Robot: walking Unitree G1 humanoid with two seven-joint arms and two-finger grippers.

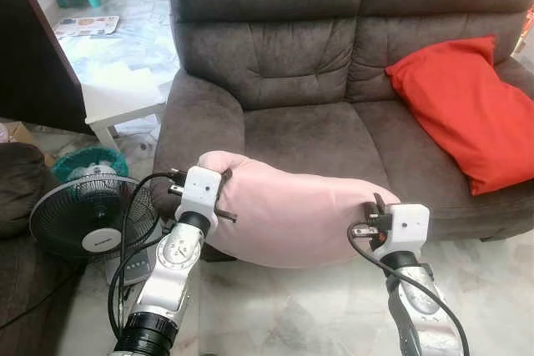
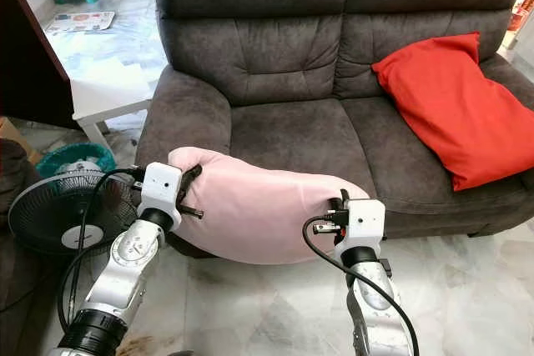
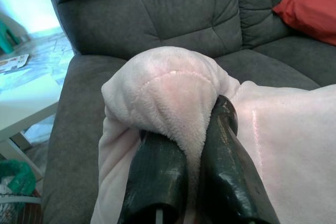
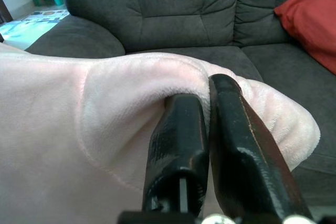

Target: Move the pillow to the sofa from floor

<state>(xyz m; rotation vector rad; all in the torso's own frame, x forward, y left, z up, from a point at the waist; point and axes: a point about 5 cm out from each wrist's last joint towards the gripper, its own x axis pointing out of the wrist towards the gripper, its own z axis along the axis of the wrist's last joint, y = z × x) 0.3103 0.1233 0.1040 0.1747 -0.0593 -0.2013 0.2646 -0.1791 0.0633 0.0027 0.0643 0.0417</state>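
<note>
While the left pincer [image 1: 219,203] and right pincer [image 1: 373,213] each pinch an end of the pillow [image 1: 292,210], the robot should lift both evenly over the sofa [image 1: 309,135] seat before letting go.

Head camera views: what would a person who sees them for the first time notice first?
First, the pink pillow, held off the floor in front of the sofa between the left gripper and the right gripper, each shut on one end of it. Next, the bright red pillow lying on the sofa's right seat. A black fan stands on the floor at the left.
</note>
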